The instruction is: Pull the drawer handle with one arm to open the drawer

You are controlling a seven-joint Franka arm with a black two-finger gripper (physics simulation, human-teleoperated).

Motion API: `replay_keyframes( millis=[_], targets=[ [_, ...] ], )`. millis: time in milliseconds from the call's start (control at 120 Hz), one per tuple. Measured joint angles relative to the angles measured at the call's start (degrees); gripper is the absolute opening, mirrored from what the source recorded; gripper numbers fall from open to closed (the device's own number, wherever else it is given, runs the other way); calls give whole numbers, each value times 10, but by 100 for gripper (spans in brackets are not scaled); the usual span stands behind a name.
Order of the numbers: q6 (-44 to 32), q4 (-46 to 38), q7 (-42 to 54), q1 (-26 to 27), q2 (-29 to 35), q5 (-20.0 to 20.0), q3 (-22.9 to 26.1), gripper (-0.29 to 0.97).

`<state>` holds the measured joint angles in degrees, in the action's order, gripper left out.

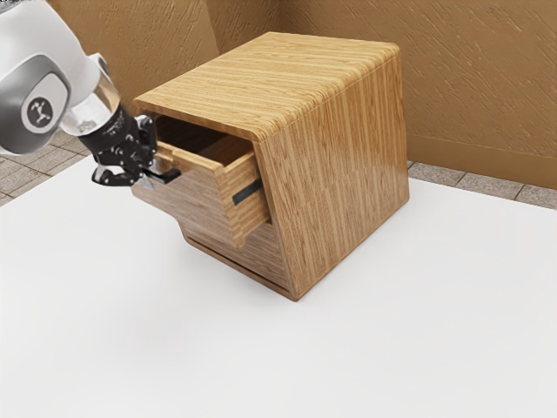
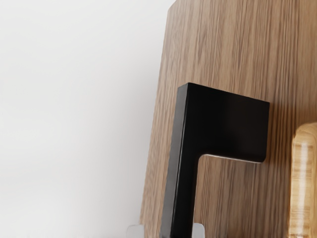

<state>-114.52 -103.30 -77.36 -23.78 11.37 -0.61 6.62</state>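
On the white table [image 1: 365,348], the claw [image 1: 146,174] partly hides the drawer's [image 1: 213,187] handle [image 2: 198,139].

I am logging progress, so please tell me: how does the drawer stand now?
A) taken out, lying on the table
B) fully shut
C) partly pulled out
C: the drawer sticks out from the cabinet, its side and open top show, and its back end is still inside.
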Motion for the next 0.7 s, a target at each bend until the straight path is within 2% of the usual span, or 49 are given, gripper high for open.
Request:
replay_keyframes(
  millis=[208, 700],
  targets=[
    [-24, -62, 0, 4, 52, 1, -1, -11],
    [-49, -141, 0, 2, 124, 11, -2, -10]
  ],
)
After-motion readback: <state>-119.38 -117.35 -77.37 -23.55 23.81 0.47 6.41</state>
